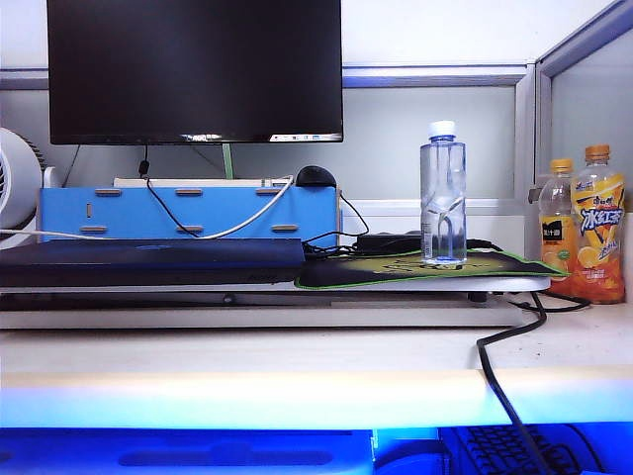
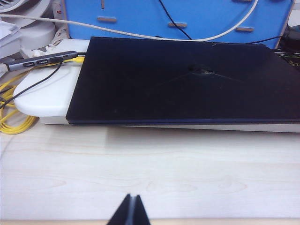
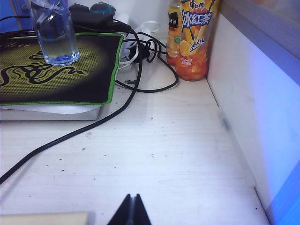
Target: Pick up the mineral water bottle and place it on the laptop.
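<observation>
The mineral water bottle (image 1: 442, 194) is clear with a white cap and a pinched waist. It stands upright on a green-edged mouse pad (image 1: 396, 269); its lower part (image 3: 53, 33) shows in the right wrist view. The laptop (image 1: 148, 259) lies shut and flat on a white riser, a dark slab (image 2: 187, 82) in the left wrist view. My left gripper (image 2: 130, 197) is shut and empty over bare desk in front of the laptop. Over the desk short of the mouse pad (image 3: 56, 70), my right gripper (image 3: 131, 197) is shut on nothing. Neither gripper shows in the exterior view.
Two orange-capped juice bottles (image 1: 584, 228) stand at the right by a partition wall (image 3: 262, 93). A black cable (image 3: 93, 126) runs across the desk. A black monitor (image 1: 195, 69) and a blue box (image 1: 188, 210) stand behind the laptop. Yellow cable (image 2: 11, 117) and a USB hub (image 2: 40, 61) lie beside it.
</observation>
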Tool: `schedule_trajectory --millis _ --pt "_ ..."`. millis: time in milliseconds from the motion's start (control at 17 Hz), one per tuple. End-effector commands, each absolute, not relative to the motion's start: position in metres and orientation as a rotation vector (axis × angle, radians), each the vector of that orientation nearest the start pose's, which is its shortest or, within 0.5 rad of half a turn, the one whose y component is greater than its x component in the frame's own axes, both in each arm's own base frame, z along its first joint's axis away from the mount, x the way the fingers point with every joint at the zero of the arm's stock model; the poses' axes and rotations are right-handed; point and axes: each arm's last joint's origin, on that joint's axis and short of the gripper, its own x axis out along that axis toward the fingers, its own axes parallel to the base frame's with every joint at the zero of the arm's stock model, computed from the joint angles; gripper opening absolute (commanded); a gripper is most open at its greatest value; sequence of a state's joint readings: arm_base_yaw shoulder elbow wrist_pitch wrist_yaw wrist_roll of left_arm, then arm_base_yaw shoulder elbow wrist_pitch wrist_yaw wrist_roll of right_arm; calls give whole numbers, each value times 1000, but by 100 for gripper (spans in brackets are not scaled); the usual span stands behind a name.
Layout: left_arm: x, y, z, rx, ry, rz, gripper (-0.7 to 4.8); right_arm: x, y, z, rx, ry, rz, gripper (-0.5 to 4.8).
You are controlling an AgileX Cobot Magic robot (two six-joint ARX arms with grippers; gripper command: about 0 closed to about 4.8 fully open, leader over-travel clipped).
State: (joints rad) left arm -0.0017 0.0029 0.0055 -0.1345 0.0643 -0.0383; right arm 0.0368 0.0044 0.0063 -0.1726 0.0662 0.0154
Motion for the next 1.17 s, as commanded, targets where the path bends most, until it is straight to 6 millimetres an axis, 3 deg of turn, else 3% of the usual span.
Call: schedule_trajectory --millis 59,646,763,880,998,1174 --pt "97 -2 154 -41 122 -66 -2 96 2 149 9 164 -33 -5" --pt "97 -2 154 -41 122 -66 -2 97 2 151 17 144 -33 -5" --pt "97 -2 154 -41 122 -66 -2 97 2 155 171 106 -41 -5" --pt "97 -2 154 -41 122 -66 -2 95 3 161 287 118 9 -5" --pt "97 -2 154 -42 122 -67 -2 93 7 171 307 116 148 -5" --pt "97 -2 154 -42 122 -67 -2 87 8 194 315 60 212 -5"
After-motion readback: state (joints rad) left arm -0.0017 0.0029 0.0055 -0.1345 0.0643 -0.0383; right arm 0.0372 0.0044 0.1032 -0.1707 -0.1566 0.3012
